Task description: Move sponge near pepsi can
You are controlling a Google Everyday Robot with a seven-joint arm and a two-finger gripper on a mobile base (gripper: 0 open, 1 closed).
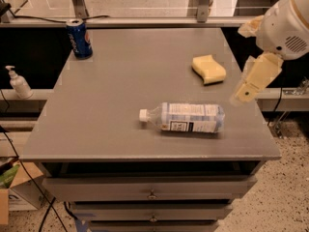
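The pale yellow sponge (209,69) lies on the grey table (120,86) at the right, toward the back. The dark-blue pepsi can (79,38) stands upright at the table's back left corner, far from the sponge. My cream-coloured gripper (241,64) hangs above the table's right edge, just right of the sponge and apart from it. Its two fingers (256,76) stand wide apart and hold nothing.
A clear plastic water bottle (186,117) lies on its side in the front middle of the table, cap to the left. A white pump bottle (18,82) stands on a low shelf at the left. Drawers are below the table top.
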